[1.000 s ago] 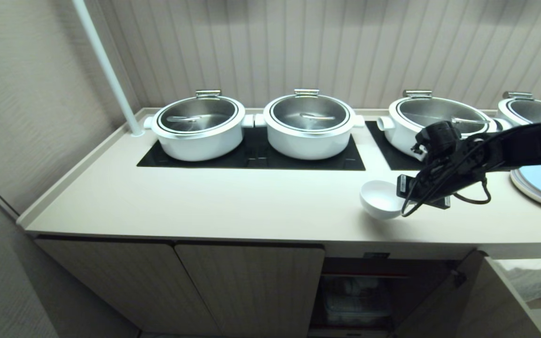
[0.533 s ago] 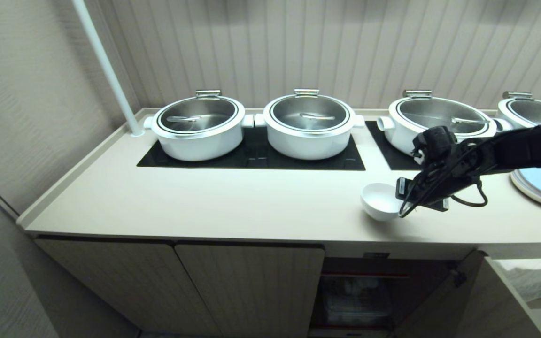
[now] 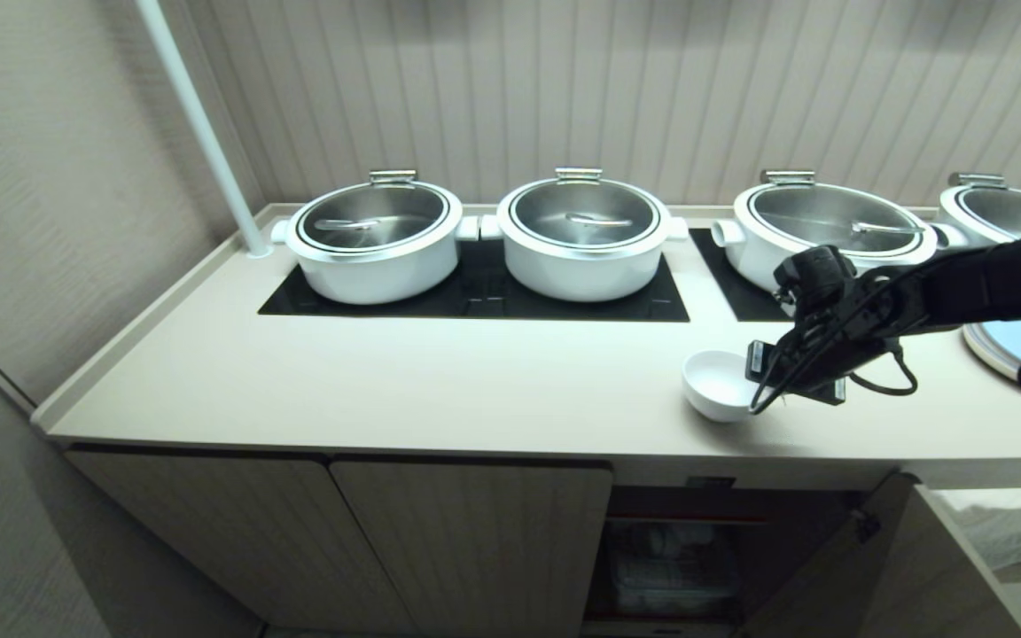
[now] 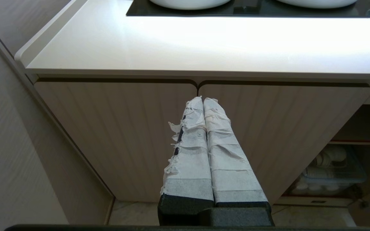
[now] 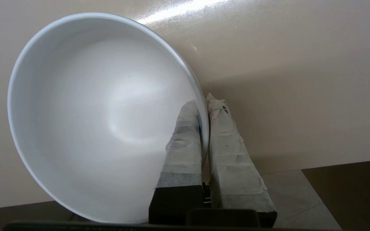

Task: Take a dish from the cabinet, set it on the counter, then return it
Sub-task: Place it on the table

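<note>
the right hand pinches the rim of the dish, one finger inside, one outside, over the tabletop. the left hand is closed, facing the cabinet.

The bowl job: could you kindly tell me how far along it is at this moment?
Done: the white bowl is out of the open cabinet. In hand: the right gripper pinches its rim, holding it tilted low over the counter. Left: set it down, then return it. The left gripper sits parked.
</note>
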